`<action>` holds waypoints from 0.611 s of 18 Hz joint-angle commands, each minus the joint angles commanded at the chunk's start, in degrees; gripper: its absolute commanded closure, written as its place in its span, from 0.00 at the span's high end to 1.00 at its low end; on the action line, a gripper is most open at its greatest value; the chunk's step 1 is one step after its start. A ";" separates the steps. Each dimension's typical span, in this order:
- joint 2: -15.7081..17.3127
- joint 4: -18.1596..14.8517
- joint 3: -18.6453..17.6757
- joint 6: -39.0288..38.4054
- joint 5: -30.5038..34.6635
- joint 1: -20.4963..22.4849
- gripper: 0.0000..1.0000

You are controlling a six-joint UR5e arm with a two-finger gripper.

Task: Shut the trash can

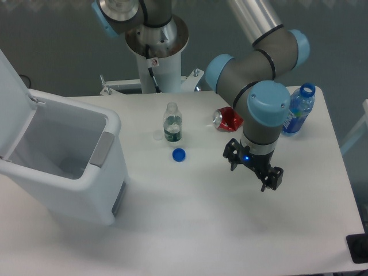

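Observation:
The trash can point(80, 190), a large white bin, fills the table's left side with its mouth uncovered. Its flat white lid point(11, 103) stands raised at the far left, hinged along the left rim. A grey latch point(102, 149) faces right on the right wall. My gripper point(253, 167) hangs over the table well to the right of the bin, pointing down. Its fingers are spread, it is open, and nothing is between them.
A small clear bottle point(172, 123) stands uncapped mid-table with a blue cap point(179, 154) lying in front of it. A red can point(228, 119) lies on its side beside the arm. A blue bottle point(299, 109) stands at the back right. The robot base point(155, 46) is behind.

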 joint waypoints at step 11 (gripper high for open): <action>3.16 -0.09 0.17 -4.89 -0.69 -0.09 1.00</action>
